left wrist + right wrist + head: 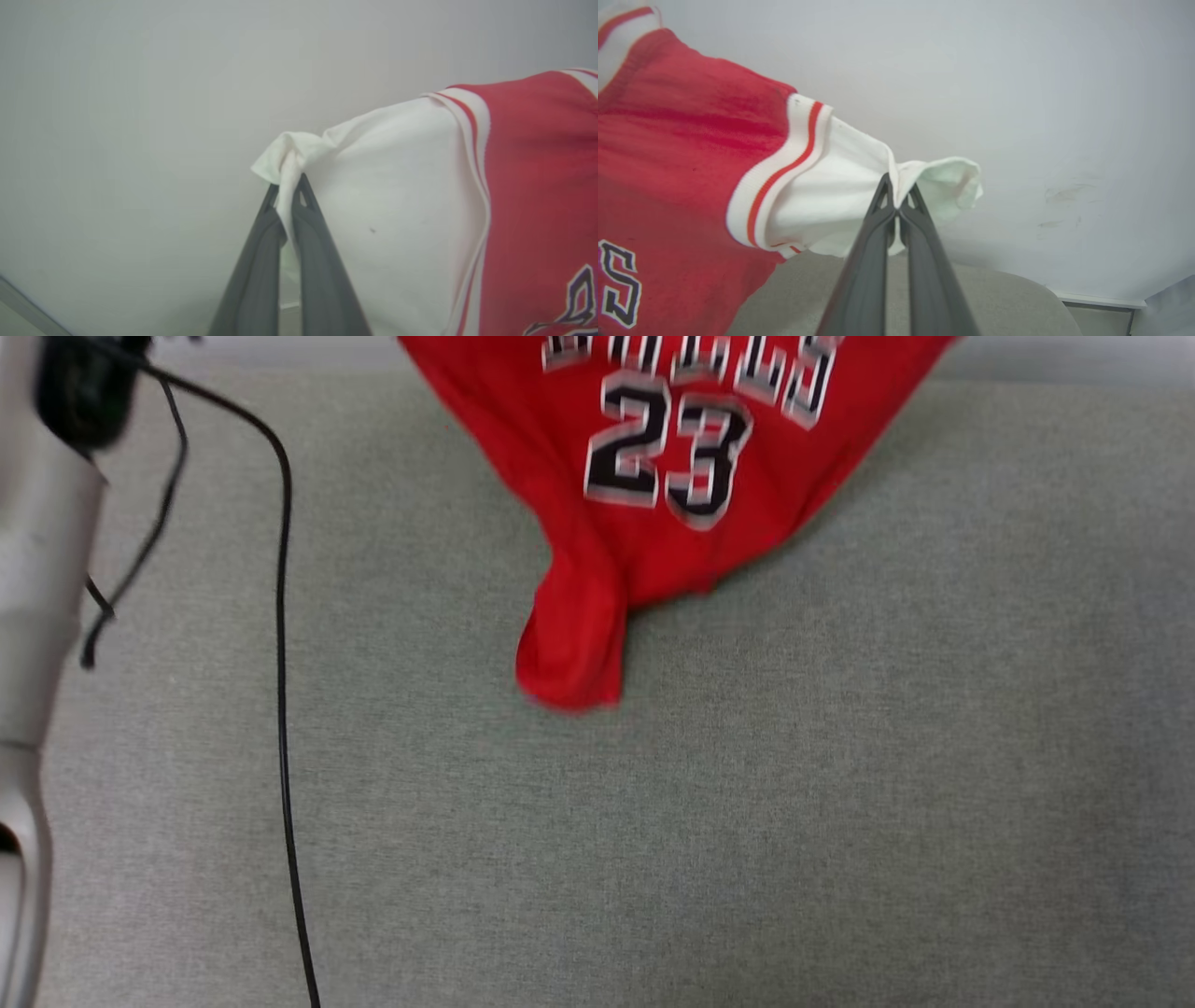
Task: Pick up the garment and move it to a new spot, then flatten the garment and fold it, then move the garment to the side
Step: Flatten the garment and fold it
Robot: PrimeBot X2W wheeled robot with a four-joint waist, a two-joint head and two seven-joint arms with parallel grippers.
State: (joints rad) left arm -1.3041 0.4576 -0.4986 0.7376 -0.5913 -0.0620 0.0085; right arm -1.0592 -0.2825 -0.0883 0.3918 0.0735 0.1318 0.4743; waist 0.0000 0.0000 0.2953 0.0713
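Here the red jersey point(665, 476) is hanging in the air above the grey-green upholstered surface point(747, 821), its number 23 facing the head camera and its bunched hem drooping lowest. The left gripper point(288, 183) is pinching the gathered cuff of one white sleeve point(397, 196) between closed fingers, while the right gripper point(896, 193) is clamping the other white sleeve point(831, 200) likewise; a black cable point(282, 663) is trailing beside the pale forearm point(37, 579).

A grey-green woven fabric surface point(747, 803) with a rounded edge is seen lit evenly, backed by a plain pale wall point(1017, 93) that is faintly scuffed and finished below with a light skirting strip point(1101, 301).
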